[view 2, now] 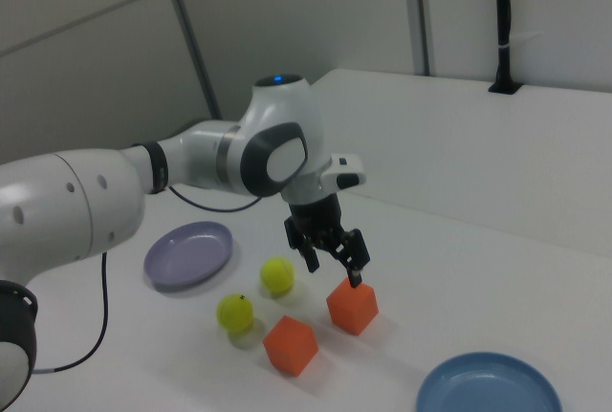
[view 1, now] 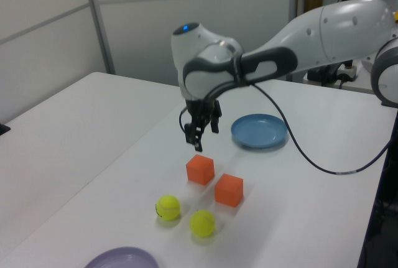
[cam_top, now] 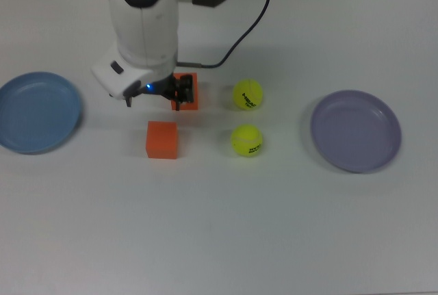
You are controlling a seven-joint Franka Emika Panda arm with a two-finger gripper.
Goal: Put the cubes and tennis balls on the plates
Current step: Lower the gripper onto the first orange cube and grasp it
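Observation:
Two orange cubes sit mid-table: one [cam_top: 190, 94] half hidden under the arm, the other [cam_top: 162, 139] nearer the top view's bottom. Right of them in the top view lie two tennis balls [cam_top: 248, 94] [cam_top: 247, 140]. The blue plate [cam_top: 37, 111] is at the top view's left and the lavender plate [cam_top: 356, 131] at its right; both hold nothing. My gripper [view 2: 333, 264] is open and hovers above the cubes. In the left view the gripper [view 1: 199, 132] hangs over the cubes [view 1: 200, 169].
The arm's black cable [cam_top: 246, 24] trails over the table toward the top view's top edge. In the left view, the table ends at its right edge near the blue plate [view 1: 259, 130]; a wall panel stands behind.

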